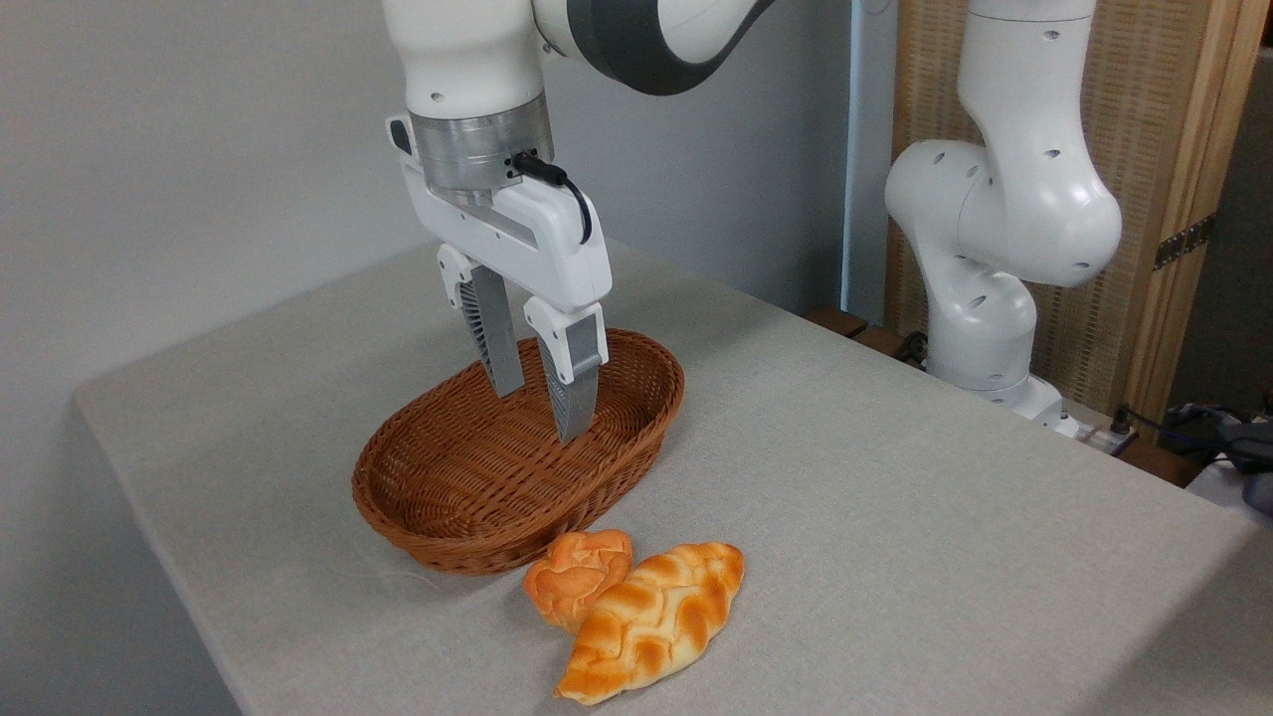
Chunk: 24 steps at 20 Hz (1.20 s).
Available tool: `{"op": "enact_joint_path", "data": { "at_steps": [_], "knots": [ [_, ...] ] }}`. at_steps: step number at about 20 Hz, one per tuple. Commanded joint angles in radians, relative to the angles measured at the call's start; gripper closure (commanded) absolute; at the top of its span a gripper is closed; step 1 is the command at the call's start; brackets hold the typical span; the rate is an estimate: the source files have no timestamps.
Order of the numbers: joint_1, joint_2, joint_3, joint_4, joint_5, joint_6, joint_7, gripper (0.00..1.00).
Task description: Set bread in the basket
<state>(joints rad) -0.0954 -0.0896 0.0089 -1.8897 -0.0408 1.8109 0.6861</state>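
Note:
The bread (653, 621), a long braided golden-orange loaf with pale patches, lies on the table near the front edge, just outside the basket. The oval brown wicker basket (428, 527) sits behind it with nothing inside. My gripper (542, 413) hangs over the basket's far half, fingers pointing down and open, holding nothing. It is well apart from the bread.
A small round orange bun (577, 576) rests against the bread's left side, touching the basket's front wall. The grey table (895, 477) drops off at the front and left edges. The arm's white base (995, 298) stands at the back right.

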Motion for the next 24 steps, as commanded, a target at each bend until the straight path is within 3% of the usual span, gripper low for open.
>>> {"op": "enact_joint_path", "data": {
  "at_steps": [1,8,17,24],
  "knots": [
    [0.000,-0.009,0.005,0.011,-0.016,-0.033,0.010,0.00],
    [0.006,-0.028,0.023,-0.015,-0.005,-0.025,0.096,0.00],
    [0.006,-0.076,0.126,-0.098,0.001,-0.004,0.257,0.00],
    [0.008,-0.090,0.186,-0.201,0.038,0.137,0.338,0.00]
  ]
}}
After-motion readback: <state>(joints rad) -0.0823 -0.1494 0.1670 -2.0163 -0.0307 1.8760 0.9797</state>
